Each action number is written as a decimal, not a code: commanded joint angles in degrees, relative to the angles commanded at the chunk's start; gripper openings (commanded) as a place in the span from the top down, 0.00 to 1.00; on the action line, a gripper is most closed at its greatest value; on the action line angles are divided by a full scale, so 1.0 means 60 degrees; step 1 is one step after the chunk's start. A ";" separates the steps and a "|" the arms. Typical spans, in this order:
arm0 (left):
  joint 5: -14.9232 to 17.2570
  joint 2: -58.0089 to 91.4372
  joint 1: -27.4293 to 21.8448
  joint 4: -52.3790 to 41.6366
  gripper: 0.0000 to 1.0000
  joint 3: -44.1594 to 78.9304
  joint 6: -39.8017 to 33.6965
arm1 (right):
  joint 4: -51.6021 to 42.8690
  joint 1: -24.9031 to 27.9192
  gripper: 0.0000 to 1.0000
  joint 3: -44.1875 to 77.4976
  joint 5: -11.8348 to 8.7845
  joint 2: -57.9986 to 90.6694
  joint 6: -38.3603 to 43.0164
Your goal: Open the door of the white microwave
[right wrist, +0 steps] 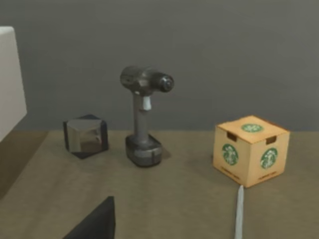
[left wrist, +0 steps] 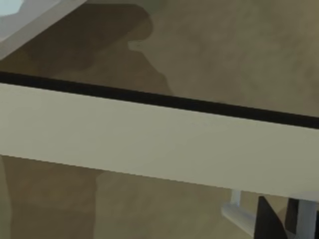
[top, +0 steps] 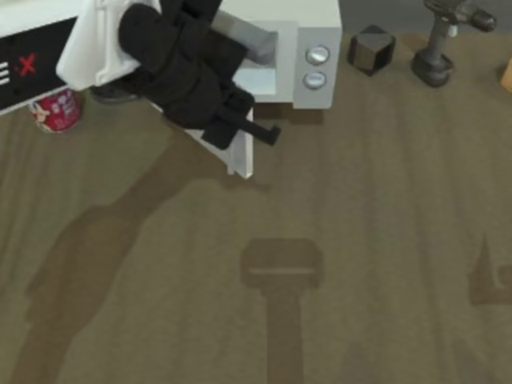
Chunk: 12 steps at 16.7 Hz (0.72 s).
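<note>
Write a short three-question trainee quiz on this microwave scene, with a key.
1. True or false: the door of the white microwave is swung open.
2. Which arm is at the microwave? A) left B) right
3. Fill in: right of the microwave stand a dark cube and a grey ____.

Key: 1 true; 2 A, the left gripper sits by the door's edge; 3 drill.

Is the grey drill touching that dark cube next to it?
Apart. In the right wrist view, bare table shows between the drill and the dark cube; the top view shows the same gap.
</note>
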 joint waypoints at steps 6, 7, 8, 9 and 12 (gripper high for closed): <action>0.0316 -0.0243 0.0223 0.0009 1.00 -0.0328 0.0596 | 0.0000 0.0000 0.00 0.0000 0.0000 0.0000 0.0000; 0.0316 -0.0243 0.0223 0.0009 1.00 -0.0328 0.0596 | 0.0000 0.0000 0.00 0.0000 0.0000 0.0000 0.0000; 0.0316 -0.0243 0.0223 0.0009 1.00 -0.0328 0.0596 | 0.0000 0.0000 0.00 0.0000 0.0000 0.0000 0.0000; 0.0316 -0.0243 0.0223 0.0009 1.00 -0.0328 0.0596 | 0.0000 0.0000 0.00 0.0000 0.0000 0.0000 0.0000; 0.0316 -0.0243 0.0223 0.0009 1.00 -0.0328 0.0596 | 0.0000 0.0000 0.00 0.0000 0.0000 0.0000 0.0000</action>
